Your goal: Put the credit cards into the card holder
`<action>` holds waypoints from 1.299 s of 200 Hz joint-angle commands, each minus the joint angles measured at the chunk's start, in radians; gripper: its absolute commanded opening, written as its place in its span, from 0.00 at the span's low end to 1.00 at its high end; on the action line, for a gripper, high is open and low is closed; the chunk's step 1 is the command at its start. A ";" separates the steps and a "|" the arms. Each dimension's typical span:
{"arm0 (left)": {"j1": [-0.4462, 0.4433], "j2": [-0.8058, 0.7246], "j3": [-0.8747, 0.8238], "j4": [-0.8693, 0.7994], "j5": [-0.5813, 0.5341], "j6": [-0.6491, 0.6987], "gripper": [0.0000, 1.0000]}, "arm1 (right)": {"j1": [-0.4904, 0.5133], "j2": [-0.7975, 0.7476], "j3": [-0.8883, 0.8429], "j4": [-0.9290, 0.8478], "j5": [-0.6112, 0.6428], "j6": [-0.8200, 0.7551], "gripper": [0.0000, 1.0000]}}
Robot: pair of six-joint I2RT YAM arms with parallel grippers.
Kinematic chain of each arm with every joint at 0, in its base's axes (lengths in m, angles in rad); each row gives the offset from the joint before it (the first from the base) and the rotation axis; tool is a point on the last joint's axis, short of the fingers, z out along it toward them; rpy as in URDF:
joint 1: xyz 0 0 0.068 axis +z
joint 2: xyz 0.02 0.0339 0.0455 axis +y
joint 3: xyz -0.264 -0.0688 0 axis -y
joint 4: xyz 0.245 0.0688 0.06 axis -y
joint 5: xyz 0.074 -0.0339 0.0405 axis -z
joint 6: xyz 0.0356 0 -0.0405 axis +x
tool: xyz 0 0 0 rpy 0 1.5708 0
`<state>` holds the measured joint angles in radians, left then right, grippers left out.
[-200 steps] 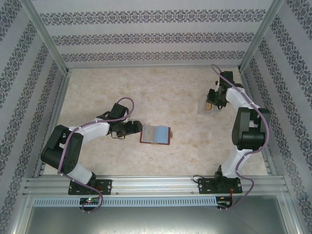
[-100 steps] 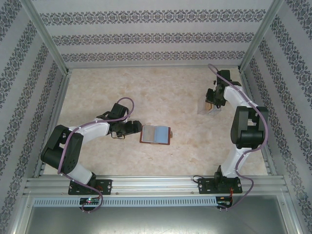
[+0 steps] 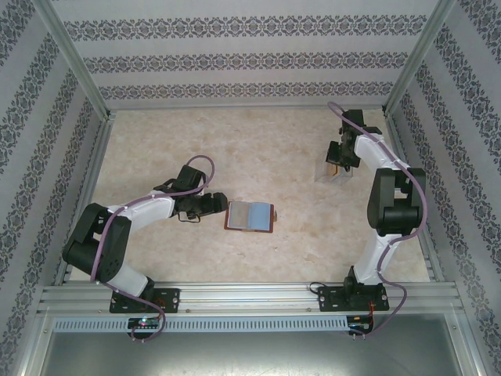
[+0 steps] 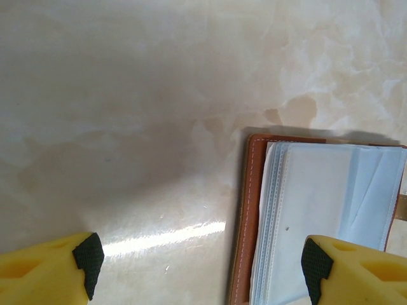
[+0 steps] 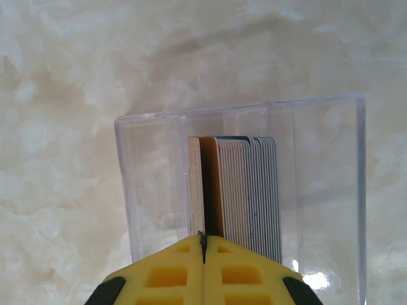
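Your card holder [image 3: 250, 217] lies open, with the left gripper [image 4: 202, 259] just left of it, jaws spread. Well right of it, the right gripper [image 5: 203, 244], jaws pressed together, sits atop the credit cards [image 5: 245, 190], which are walled in by a clear box [image 5: 146, 190].

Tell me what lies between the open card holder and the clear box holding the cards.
Nothing. The top view has bare marbled tabletop running from the card holder to the clear box.
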<state>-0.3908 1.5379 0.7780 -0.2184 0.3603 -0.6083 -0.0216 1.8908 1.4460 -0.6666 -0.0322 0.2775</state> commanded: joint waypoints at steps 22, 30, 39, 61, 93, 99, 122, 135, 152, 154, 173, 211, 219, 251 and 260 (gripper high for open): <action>0.006 -0.028 -0.019 -0.008 -0.014 0.008 0.84 | 0.015 -0.077 0.040 -0.082 0.014 -0.016 0.00; 0.006 -0.025 -0.017 -0.011 -0.013 0.010 0.84 | 0.019 -0.110 0.022 -0.073 0.022 -0.009 0.00; 0.005 -0.025 -0.012 -0.016 -0.011 0.013 0.84 | 0.024 -0.149 -0.004 -0.065 0.042 -0.001 0.00; 0.006 -0.033 -0.024 0.004 0.002 0.007 0.84 | 0.043 -0.250 -0.078 -0.027 0.049 0.023 0.00; 0.006 -0.013 -0.004 -0.021 0.020 0.027 0.84 | 0.082 -0.388 -0.198 0.018 -0.001 0.054 0.00; 0.006 -0.015 -0.008 -0.020 0.025 0.026 0.84 | 0.084 -0.414 -0.224 0.030 -0.053 0.070 0.00; 0.004 -0.028 -0.035 -0.006 0.079 0.018 0.84 | 0.114 -0.510 -0.331 0.080 -0.232 0.143 0.00; 0.005 -0.028 -0.036 -0.021 0.103 0.022 0.84 | 0.164 -0.557 -0.397 0.121 -0.301 0.185 0.00; -0.002 -0.029 -0.034 -0.031 0.094 0.032 0.83 | 0.258 -0.595 -0.467 0.165 -0.349 0.233 0.00; -0.004 -0.029 -0.034 -0.032 0.092 0.035 0.83 | 0.266 -0.597 -0.476 0.171 -0.356 0.237 0.00; -0.016 -0.007 -0.011 -0.058 0.090 0.061 0.82 | 0.367 -0.612 -0.567 0.274 -0.376 0.343 0.00; -0.025 0.021 0.013 -0.073 0.102 0.081 0.82 | 0.526 -0.549 -0.687 0.533 -0.418 0.518 0.00; -0.027 0.032 0.017 -0.066 0.112 0.079 0.81 | 0.552 -0.528 -0.698 0.572 -0.407 0.540 0.00; -0.041 0.059 0.029 -0.057 0.123 0.073 0.79 | 0.598 -0.465 -0.719 0.667 -0.405 0.595 0.00; -0.044 0.069 0.033 -0.058 0.121 0.075 0.77 | 0.604 -0.459 -0.727 0.674 -0.382 0.595 0.00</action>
<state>-0.4110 1.5726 0.7826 -0.2565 0.4580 -0.5560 0.5678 1.4124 0.7353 -0.1097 -0.4213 0.8097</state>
